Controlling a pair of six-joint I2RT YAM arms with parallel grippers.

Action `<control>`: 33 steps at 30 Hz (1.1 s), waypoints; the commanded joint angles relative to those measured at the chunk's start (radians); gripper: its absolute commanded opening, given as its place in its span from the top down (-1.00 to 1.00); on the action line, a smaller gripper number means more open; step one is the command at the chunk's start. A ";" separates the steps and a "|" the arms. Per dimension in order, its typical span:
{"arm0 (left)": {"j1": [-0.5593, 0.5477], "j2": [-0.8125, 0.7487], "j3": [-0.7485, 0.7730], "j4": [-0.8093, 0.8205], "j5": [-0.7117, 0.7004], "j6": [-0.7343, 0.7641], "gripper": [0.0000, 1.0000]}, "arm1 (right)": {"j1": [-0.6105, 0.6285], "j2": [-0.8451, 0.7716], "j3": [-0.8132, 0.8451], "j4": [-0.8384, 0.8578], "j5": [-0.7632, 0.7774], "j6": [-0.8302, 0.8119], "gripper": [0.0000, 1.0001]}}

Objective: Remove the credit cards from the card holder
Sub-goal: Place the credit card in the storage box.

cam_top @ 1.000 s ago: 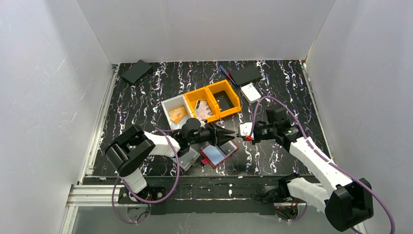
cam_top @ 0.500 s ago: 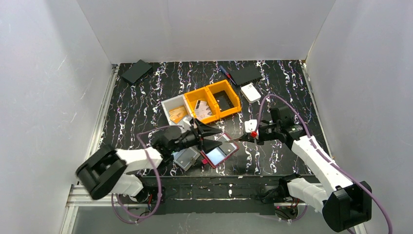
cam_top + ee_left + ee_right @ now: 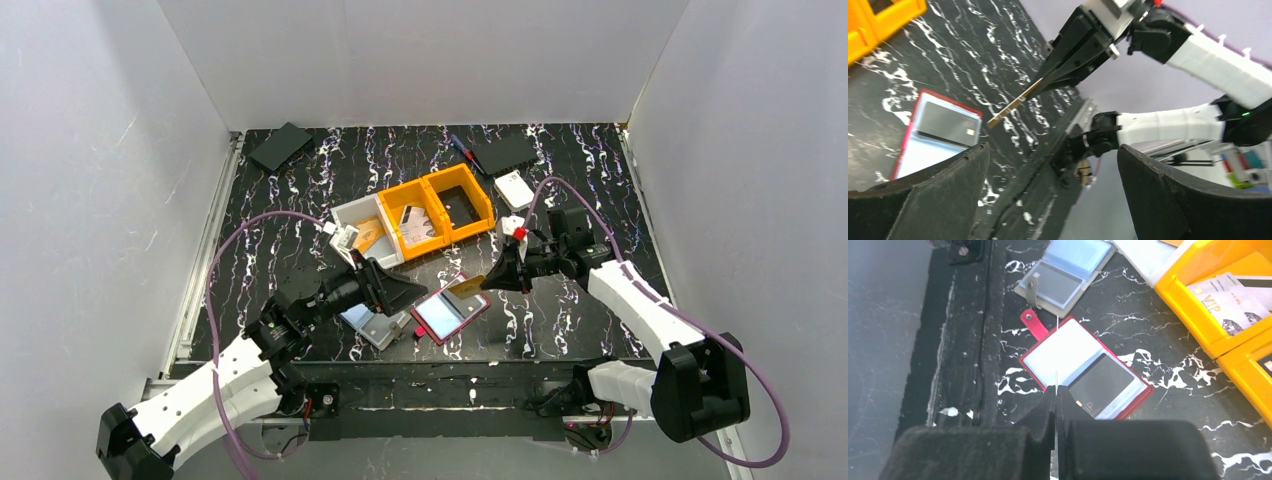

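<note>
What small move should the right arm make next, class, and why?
Probably hold the tan card out above the card holder for the left gripper to take, and release it to that gripper. The right gripper is shut on the tan card and holds it clear above the open holder. A dark card sits inside, to be taken afterwards.

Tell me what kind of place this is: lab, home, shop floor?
Most likely a robotics lab test cell: plain white walls box in a black marbled table, a left arm and right arm are bolted at its near edge, and orange bins sit on it.
</note>
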 commanded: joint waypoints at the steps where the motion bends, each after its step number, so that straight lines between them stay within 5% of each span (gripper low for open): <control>1: 0.008 0.034 0.030 -0.079 0.033 0.293 -0.97 | -0.008 0.021 -0.002 0.181 -0.126 0.234 0.97; 7: 0.008 0.268 0.178 -0.095 0.256 0.477 -0.99 | -0.013 0.058 -0.014 0.251 -0.187 0.321 0.97; 17: 0.005 0.493 0.383 -0.258 0.311 0.657 -0.99 | -0.018 0.087 -0.023 0.304 -0.220 0.384 0.97; 28: -0.011 0.730 0.613 -0.481 0.374 0.840 -0.39 | -0.018 0.089 -0.023 0.296 -0.226 0.378 0.97; 31: -0.014 0.790 0.668 -0.529 0.399 0.836 -0.07 | -0.018 0.093 -0.021 0.295 -0.228 0.378 0.97; 33: -0.014 0.819 0.685 -0.540 0.420 0.828 0.32 | -0.018 0.093 -0.021 0.293 -0.229 0.378 0.97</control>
